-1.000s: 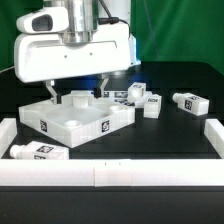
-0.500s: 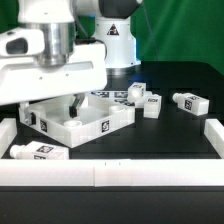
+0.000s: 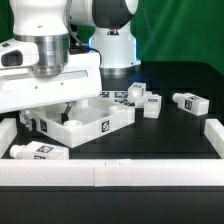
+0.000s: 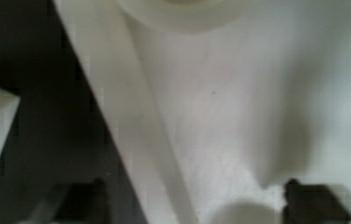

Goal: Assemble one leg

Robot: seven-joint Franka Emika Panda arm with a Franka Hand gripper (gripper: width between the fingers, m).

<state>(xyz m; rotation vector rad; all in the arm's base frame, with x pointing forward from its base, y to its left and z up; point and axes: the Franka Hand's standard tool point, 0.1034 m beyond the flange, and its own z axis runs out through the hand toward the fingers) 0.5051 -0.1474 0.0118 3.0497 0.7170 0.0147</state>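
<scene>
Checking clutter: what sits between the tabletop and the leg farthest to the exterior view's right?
In the exterior view, two small white tagged parts lie there near the tabletop; beyond them bare table up to the leg.

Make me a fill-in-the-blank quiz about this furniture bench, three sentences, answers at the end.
1. The leg closest to the front rail lies at the exterior view's ____ side.
2. The white tabletop rests on a table surface coloured ____.
3. In the wrist view the fingertips of the claw stand wide apart, so it is ____, not shut.

Missing words: left; black; open.
</scene>
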